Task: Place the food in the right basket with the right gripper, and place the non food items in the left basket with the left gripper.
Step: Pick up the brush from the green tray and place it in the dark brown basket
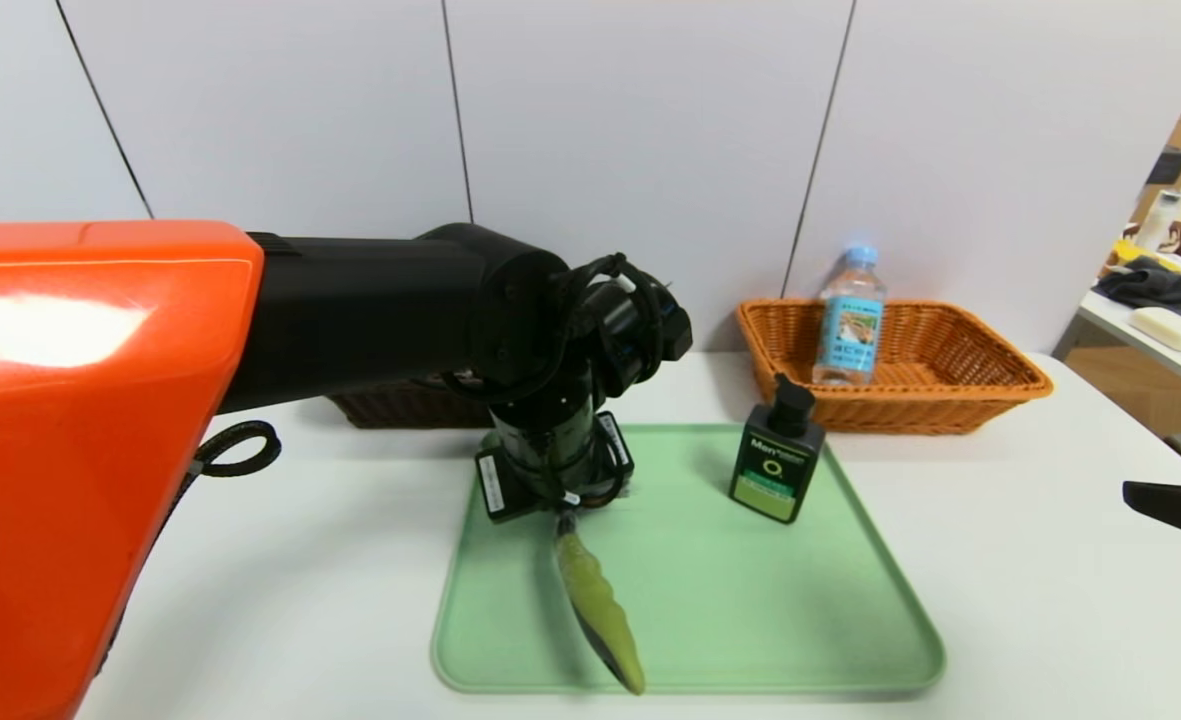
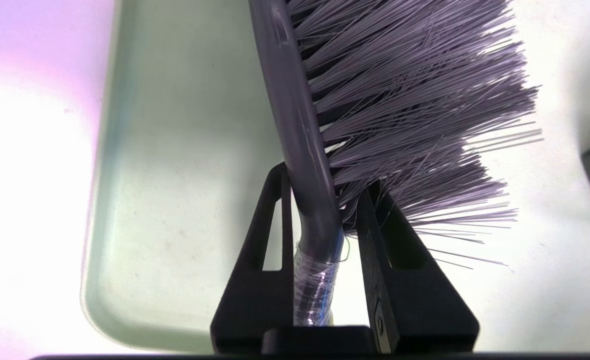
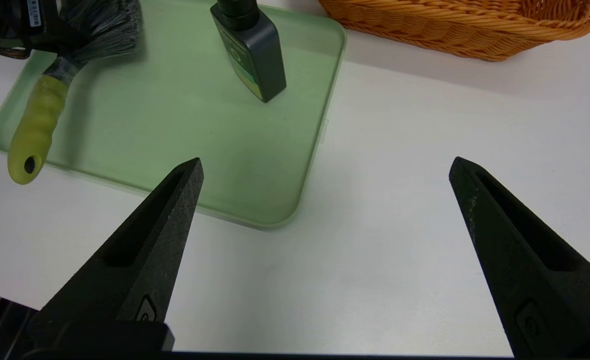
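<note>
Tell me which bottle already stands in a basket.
The water bottle, clear with a blue cap, stands in the orange basket. The black pump bottle is on the green tray.

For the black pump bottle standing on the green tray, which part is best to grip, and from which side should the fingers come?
Probably the flat body of the pump bottle, below the narrow pump head. It stands upright on the green tray, so coming from above with one finger on each broad flat face seems safest. The left gripper, meant for it, is closed on the scrub brush.
</note>
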